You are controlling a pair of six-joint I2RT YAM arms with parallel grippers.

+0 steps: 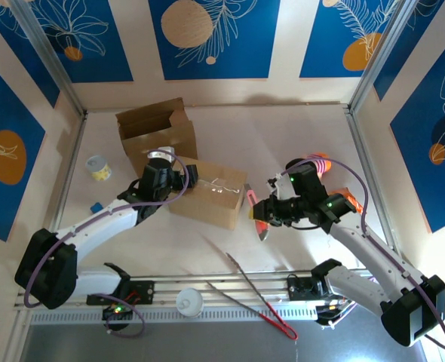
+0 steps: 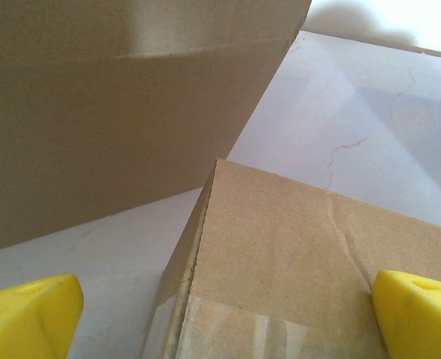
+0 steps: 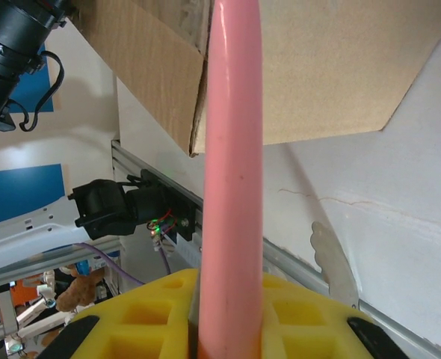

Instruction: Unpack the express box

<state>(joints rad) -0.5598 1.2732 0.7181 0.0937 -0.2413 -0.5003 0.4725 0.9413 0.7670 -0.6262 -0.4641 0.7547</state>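
1. Tape (image 2: 228, 333) holds the brown box (image 1: 211, 197) shut, so I think the job now is to cut that tape. The box lies in the middle of the desk (image 1: 298, 136), just in front of an open box (image 1: 154, 124).
2. The right claw (image 1: 268, 211) is squeezed narrow on a pink tool (image 3: 234, 149). The tool points at the right end of the shut box. Keep that squeeze firm so the tool does not twist in the grip.
3. The left claw (image 2: 228, 321) is wide and holds nothing. It hangs over the end of the shut box that is nearest the open box.
4. Bring the left claw down first and press on the box top. A light box will likely slide away when the tool pushes it.
5. Put the tool tip on the tape line and pull it along slowly. Go shallow, so nothing inside gets hurt. I cannot tell how sharp the tip is, so start gently.
6. Keep the tool well away from the left claw while it moves.
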